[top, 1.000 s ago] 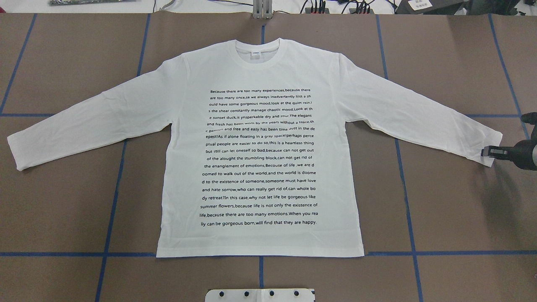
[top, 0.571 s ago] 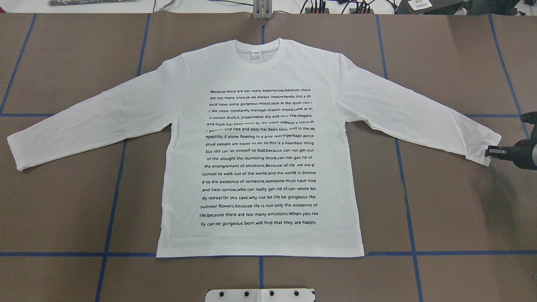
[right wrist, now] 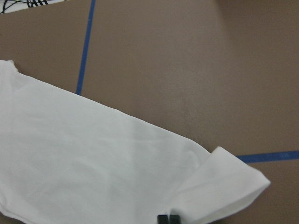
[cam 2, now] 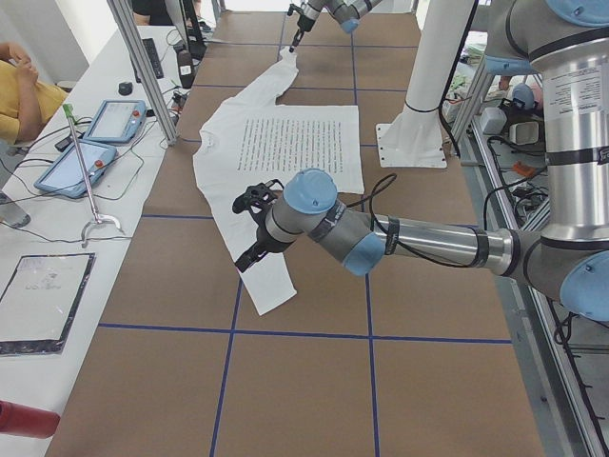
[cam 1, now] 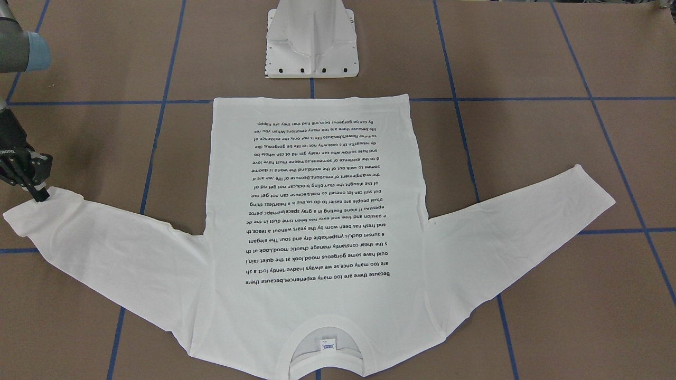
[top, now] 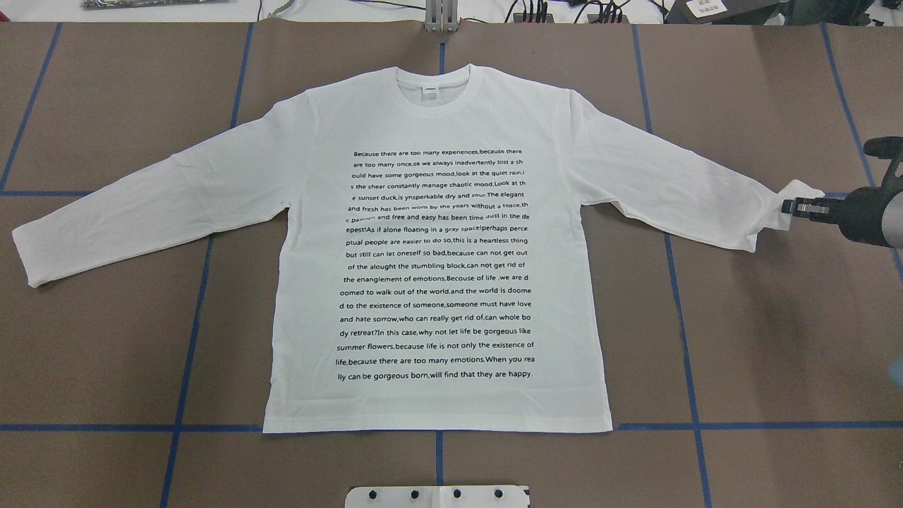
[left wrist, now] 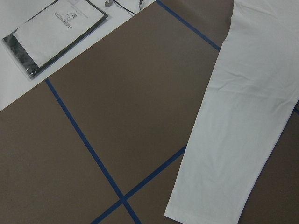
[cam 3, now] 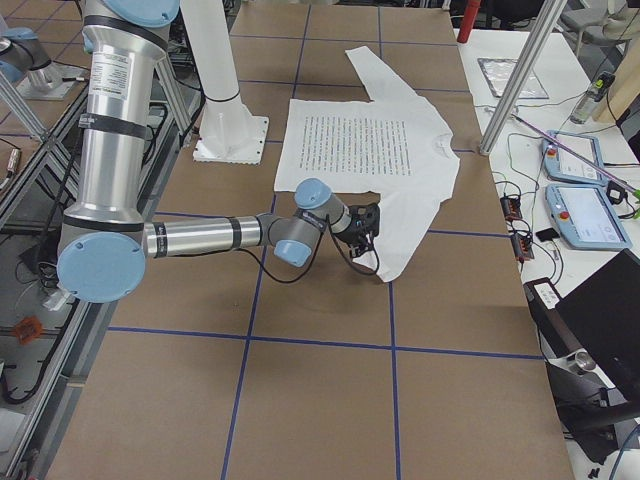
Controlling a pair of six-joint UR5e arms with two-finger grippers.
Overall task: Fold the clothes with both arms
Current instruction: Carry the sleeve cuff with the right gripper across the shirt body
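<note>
The white long-sleeved T-shirt (top: 437, 106) lies flat and face up on the brown table, its text block showing and its collar (cam 1: 326, 364) at the far side from the robot. My right gripper (top: 790, 207) is shut on the cuff of the shirt's right sleeve (top: 677, 190) and holds it raised and curled over; the fingertips (right wrist: 168, 218) pinch the cloth. The same gripper (cam 1: 39, 196) shows at the front-facing view's left edge. My left gripper (cam 2: 249, 233) hovers over the other sleeve (left wrist: 243, 116); I cannot tell whether it is open or shut.
The white pedestal base (cam 1: 311, 47) stands at the shirt's hem side. A side table beyond the collar carries tablets (cam 2: 114, 119) and a bagged sheet (left wrist: 56, 32). A seated person (cam 2: 19, 86) is at that table. Blue tape lines (top: 183, 367) grid the brown surface.
My right gripper has closed on the right cuff and carried it up and inward towards the shirt's far side, curling the sleeve end over. The rest of the shirt has not moved.
</note>
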